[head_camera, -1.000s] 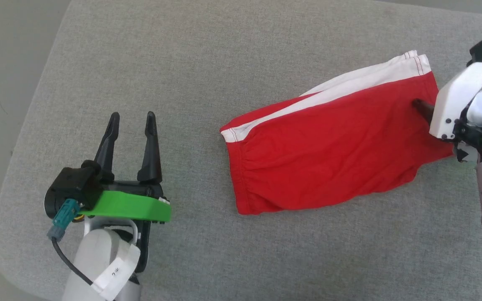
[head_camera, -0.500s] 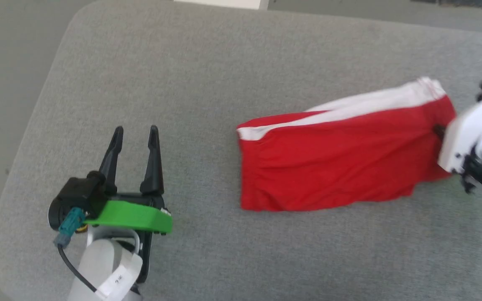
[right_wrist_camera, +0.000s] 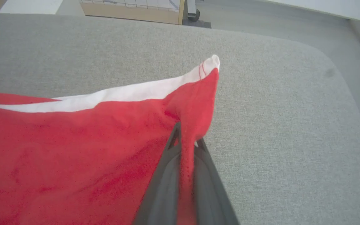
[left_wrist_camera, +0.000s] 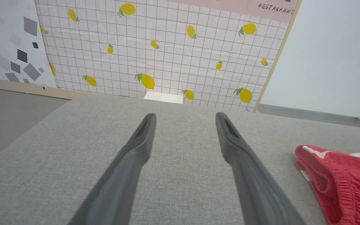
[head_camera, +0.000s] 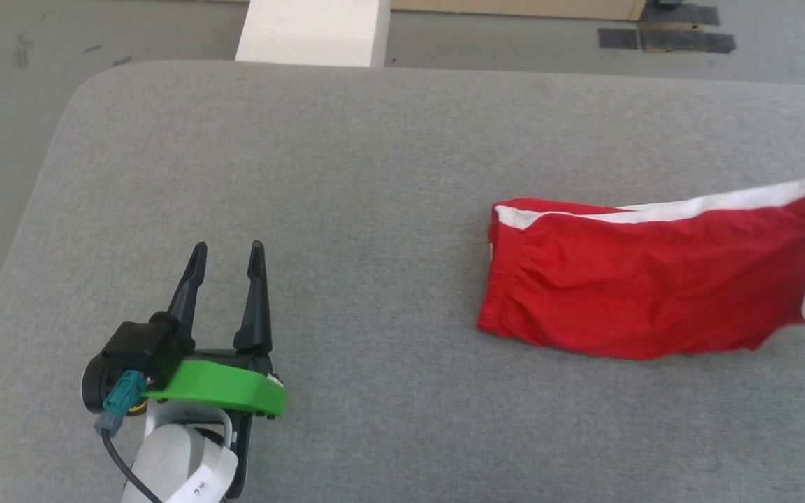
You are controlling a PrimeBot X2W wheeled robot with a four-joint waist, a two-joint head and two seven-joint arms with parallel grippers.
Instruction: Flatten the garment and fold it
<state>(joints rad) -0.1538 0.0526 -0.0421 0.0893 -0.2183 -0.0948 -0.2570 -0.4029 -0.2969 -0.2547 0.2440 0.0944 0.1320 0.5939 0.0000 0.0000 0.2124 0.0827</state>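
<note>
Partly done: right gripper (right_wrist_camera: pixel 186 139) is pinching the garment (head_camera: pixel 640 293); left gripper (head_camera: pixel 227 248) is idling, fingers wide; flattening and folding are looking unfinished.

Lit brightly and evenly by soft, diffuse light; cast only faint shadows, without glare. Bowed straight lines toward wrist-view edges. Blurred the left end effector (left_wrist_camera: pixel 184 120) softly near 6 o'clock.

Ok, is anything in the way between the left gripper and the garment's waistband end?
Nothing visible. The open left gripper is over the grey padded surface, and that surface runs bare across to the gathered end of the garment. The right gripper is shut on the hem at the opposite end.
</note>
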